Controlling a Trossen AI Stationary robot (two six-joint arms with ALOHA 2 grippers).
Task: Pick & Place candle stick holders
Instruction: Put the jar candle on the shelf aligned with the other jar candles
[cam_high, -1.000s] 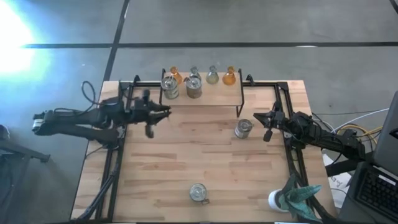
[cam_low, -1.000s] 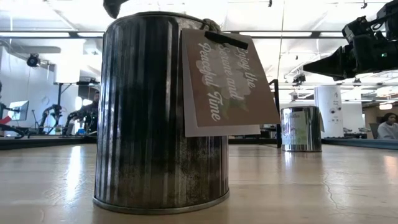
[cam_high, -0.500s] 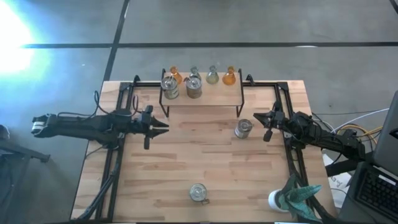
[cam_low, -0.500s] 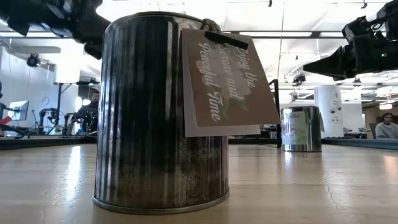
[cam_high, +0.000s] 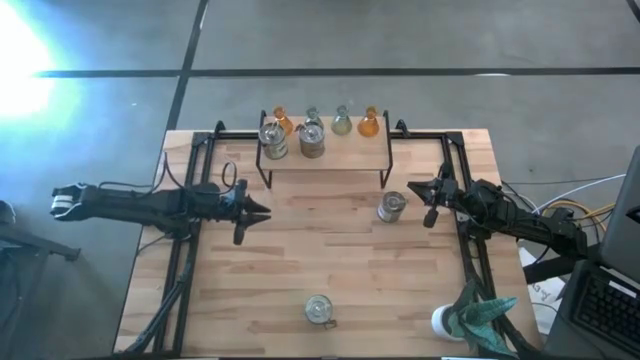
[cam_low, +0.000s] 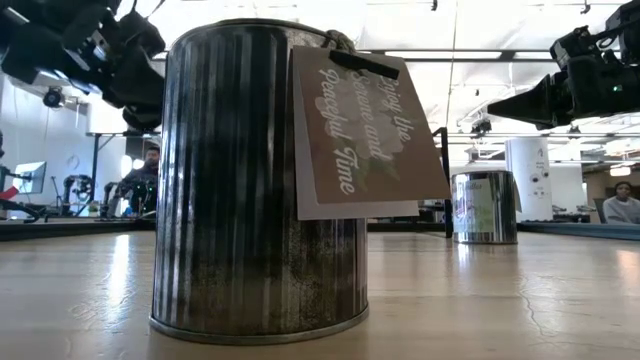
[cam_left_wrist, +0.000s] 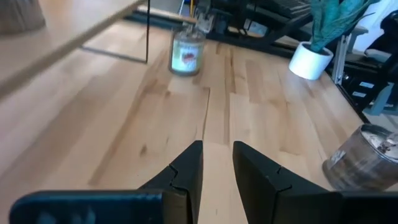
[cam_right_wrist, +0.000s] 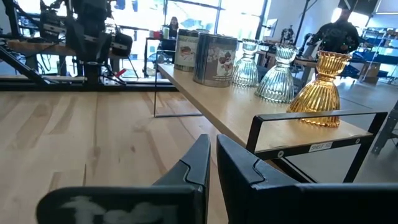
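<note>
- The left gripper (cam_high: 262, 211) hovers over the left half of the tabletop (cam_high: 300, 270), near the shelf's front-left leg; its fingers (cam_left_wrist: 186, 171) stand a narrow gap apart with nothing between them, so it is empty.
- The right gripper (cam_high: 418, 188) hangs near the right edge of the tabletop, its fingers (cam_right_wrist: 199, 162) pressed together on nothing, just right of a jar.
- On the raised shelf (cam_high: 325, 160) along the far edge stand six candle stick holders: two silvery jars (cam_high: 274, 140) at its left end near the front, and behind them a row of small bulbs, an amber one (cam_high: 281, 121), two pale ones (cam_high: 342, 121) and a second amber one (cam_high: 369, 122).
- A third silvery jar (cam_high: 391, 207) sits on the tabletop just off the shelf's front-right leg.
- A fourth jar (cam_high: 319, 310), with a paper tag (cam_low: 365, 135), stands near the middle of the near edge, well apart from both grippers.
- A teal spiky object (cam_high: 480, 315) on a white base occupies the near-right corner.
- In the low view, people (cam_low: 140, 180) sit in the room beyond.
</note>
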